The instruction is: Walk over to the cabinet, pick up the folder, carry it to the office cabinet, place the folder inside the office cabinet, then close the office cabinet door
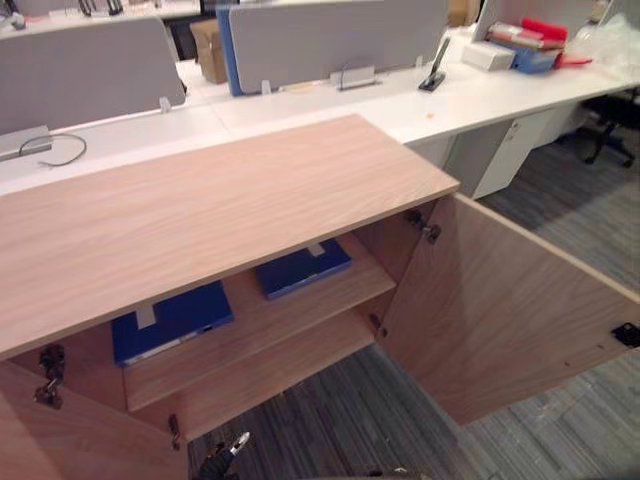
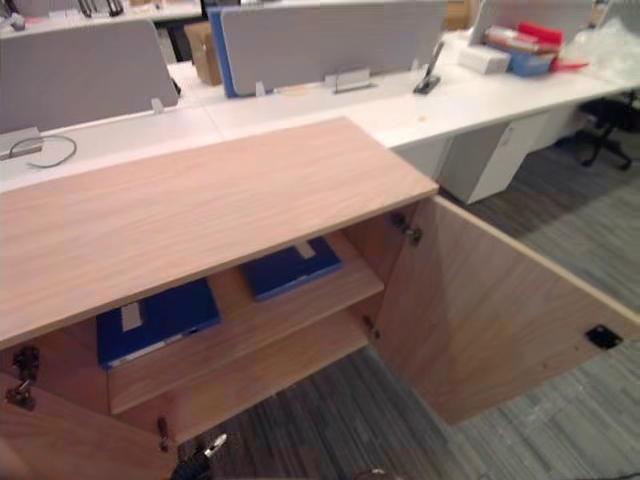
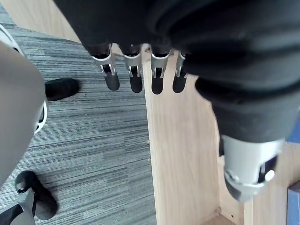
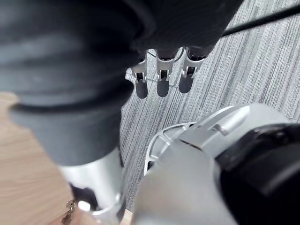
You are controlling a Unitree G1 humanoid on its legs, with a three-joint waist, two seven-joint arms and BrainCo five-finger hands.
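A low wooden cabinet [image 1: 220,210] stands before me with both doors swung open, the right door [image 1: 500,310] reaching out over the carpet. On its upper shelf [image 1: 290,318] lie two blue folders, one at the left [image 1: 170,322] and one nearer the middle [image 1: 303,267]. My left hand [image 3: 133,77] hangs beside the wooden left door [image 3: 183,140], fingers straight and holding nothing. My right hand [image 4: 161,77] hangs over the grey carpet, fingers also straight and holding nothing.
Behind the cabinet run white desks [image 1: 480,100] with grey partition screens [image 1: 330,40], a cardboard box [image 1: 208,50] and red and blue items [image 1: 535,45]. An office chair [image 1: 615,125] stands at the far right. Grey carpet [image 1: 400,430] lies in front.
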